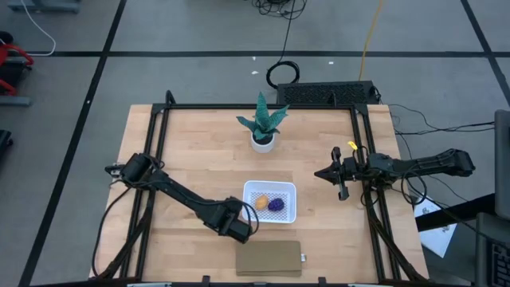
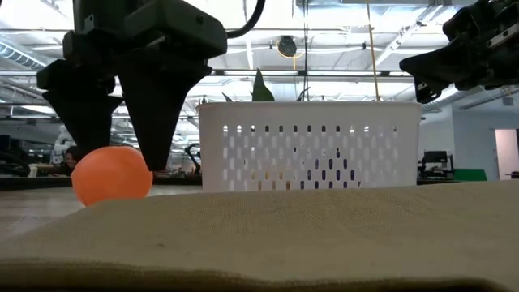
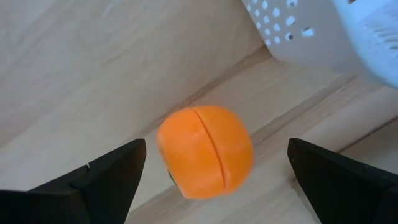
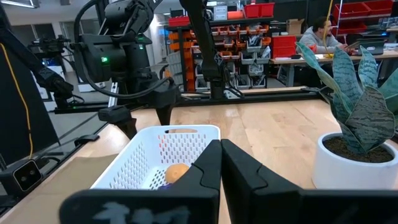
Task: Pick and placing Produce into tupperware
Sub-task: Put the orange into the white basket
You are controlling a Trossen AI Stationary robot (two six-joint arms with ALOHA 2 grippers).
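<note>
The bright orange ball (image 3: 205,151) rests on the wooden table just left of the white tupperware (image 1: 287,214). My left gripper (image 3: 216,158) is open above the ball, one finger on each side, and does not touch it. In the low view the ball (image 2: 112,174) sits below the two dark fingers. In the high view my left gripper (image 1: 241,228) hides the ball. The tan-yellow oval (image 1: 260,202) and the dark purple lump (image 1: 276,205) lie in the tupperware. My right gripper (image 1: 322,173) is shut and empty, over the table right of the tupperware.
A flat tan-brown pad (image 1: 269,257) lies at the near edge, just in front of the tupperware. A green potted plant (image 1: 263,126) stands at the far middle. A black frame (image 1: 155,159) borders the table. A person sits in the room beyond the table.
</note>
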